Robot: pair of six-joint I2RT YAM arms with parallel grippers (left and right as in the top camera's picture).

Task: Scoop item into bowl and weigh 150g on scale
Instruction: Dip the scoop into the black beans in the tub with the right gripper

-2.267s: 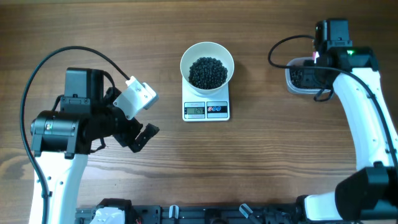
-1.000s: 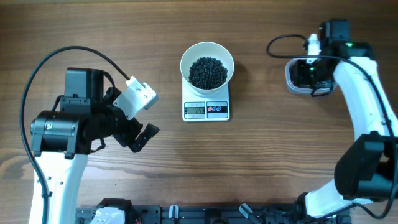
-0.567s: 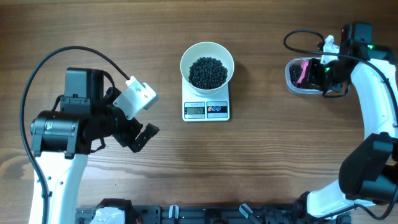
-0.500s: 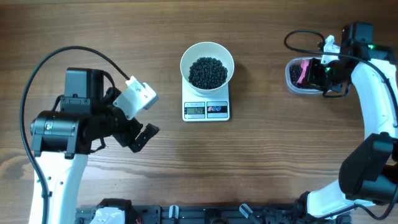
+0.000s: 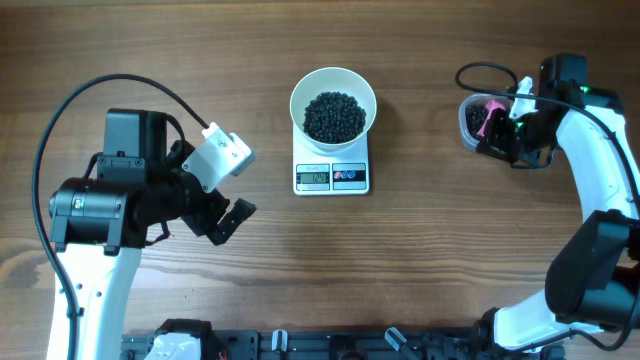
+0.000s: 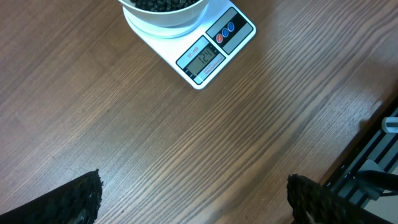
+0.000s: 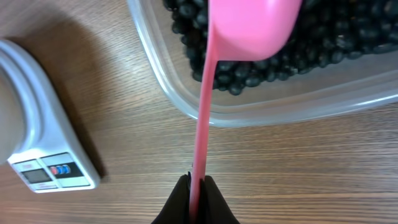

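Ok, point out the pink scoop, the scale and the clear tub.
pink scoop (image 7: 254,28), right wrist view, on its cup.
scale (image 6: 200,60), left wrist view, on its display.
clear tub (image 7: 298,102), right wrist view, on its near wall.

On the scale (image 6: 216,45) the display (image 6: 202,59) reads what looks like 124 — small print above it illegible

The left claw (image 6: 196,202) hangs wide open; the right claw (image 7: 196,198) pinches the pink scoop (image 7: 252,31) by its handle.
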